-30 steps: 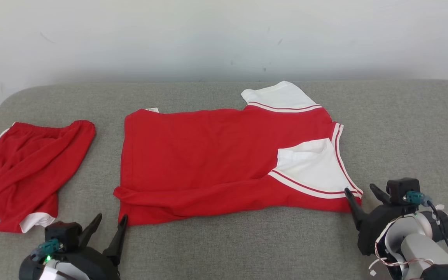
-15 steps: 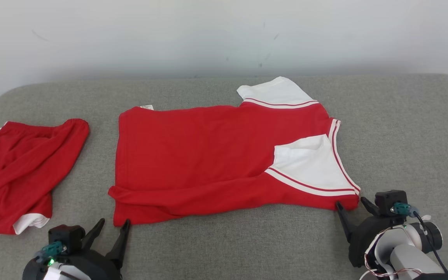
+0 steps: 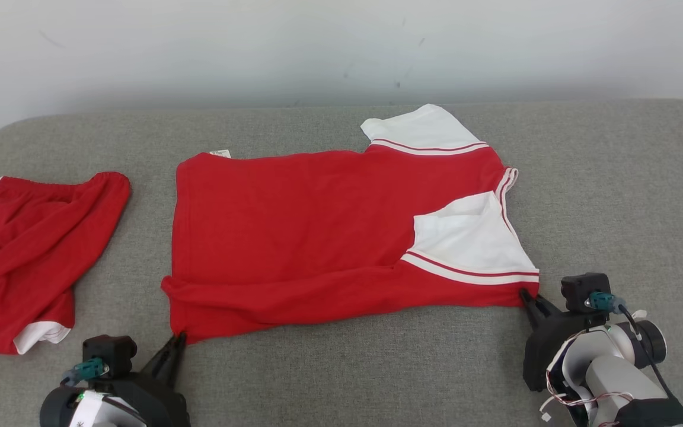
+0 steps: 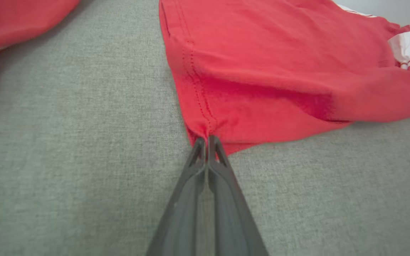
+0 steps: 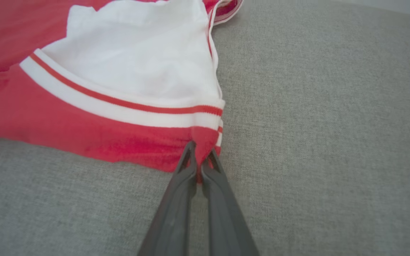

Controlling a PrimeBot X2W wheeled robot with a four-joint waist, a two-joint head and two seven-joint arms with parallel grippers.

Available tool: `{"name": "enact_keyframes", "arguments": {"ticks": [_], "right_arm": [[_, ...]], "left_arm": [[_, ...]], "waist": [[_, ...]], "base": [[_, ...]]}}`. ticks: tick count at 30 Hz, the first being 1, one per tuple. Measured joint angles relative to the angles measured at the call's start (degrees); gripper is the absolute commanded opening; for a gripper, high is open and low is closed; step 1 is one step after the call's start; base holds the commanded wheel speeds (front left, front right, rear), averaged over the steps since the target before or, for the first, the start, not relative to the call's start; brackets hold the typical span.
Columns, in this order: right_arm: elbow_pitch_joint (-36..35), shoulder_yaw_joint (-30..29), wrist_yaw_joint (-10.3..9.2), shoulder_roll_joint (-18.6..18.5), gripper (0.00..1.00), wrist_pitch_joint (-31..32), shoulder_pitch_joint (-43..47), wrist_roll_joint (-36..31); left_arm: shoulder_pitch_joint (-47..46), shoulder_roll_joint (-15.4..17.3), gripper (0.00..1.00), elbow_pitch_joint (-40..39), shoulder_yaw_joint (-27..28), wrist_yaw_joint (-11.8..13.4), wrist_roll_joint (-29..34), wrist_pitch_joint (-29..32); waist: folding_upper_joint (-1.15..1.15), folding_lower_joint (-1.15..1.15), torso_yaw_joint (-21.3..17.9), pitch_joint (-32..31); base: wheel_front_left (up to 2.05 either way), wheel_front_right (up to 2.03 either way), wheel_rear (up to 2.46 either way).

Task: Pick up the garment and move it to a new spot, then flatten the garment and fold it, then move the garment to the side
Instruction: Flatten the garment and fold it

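The garment (image 3: 318, 231) is a red shirt with white, red-striped sleeves, lying spread across the grey cushion, its near side folded over. My left gripper (image 3: 179, 339) is shut on the shirt's near left hem corner; in the left wrist view the red fabric (image 4: 247, 89) bunches at my left gripper (image 4: 208, 139). My right gripper (image 3: 525, 294) is shut on the near right corner below the white sleeve; the right wrist view shows the garment (image 5: 84, 113) pinched in my right gripper (image 5: 200, 151).
A second red garment (image 3: 27, 249) with white trim lies crumpled at the cushion's left end. The grey cushion (image 3: 626, 196) stretches bare to the right of the shirt and along the near edge. A pale wall (image 3: 341, 47) stands behind.
Both grippers went from open to shut, each closing on a near corner of the shirt. The camera tilted a little, shifting the whole picture.
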Motion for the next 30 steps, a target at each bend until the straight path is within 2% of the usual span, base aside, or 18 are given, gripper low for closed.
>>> {"name": "enact_keyframes", "arguments": {"ticks": [11, 23, 30], "right_arm": [[1.66, -1.87, 0.09, -1.49, 0.0, -2.19, 1.54, 0.71], [-0.22, -3.36, 1.55, -3.42, 0.0, -5.02, 10.21, 2.69], [-2.46, -3.86, 1.55, -4.08, 0.0, -5.34, 16.91, 3.65]], "left_arm": [[0.49, -0.38, 0.0, 1.66, -0.53, -0.04, -1.52, -0.38], [8.49, 0.34, 0.0, 0.99, -0.88, -0.11, -2.01, -1.11], [11.46, 0.75, 0.0, -0.15, -0.9, 0.16, -2.03, -1.2]], "waist": [[0.0, 0.0, 0.08, -2.52], [0.0, -0.01, 0.17, -8.0], [0.0, -0.01, -0.26, -9.99]], "base": [[0.0, 0.0, 0.0], [0.0, 0.0, 0.0], [0.0, 0.0, 0.0]]}}
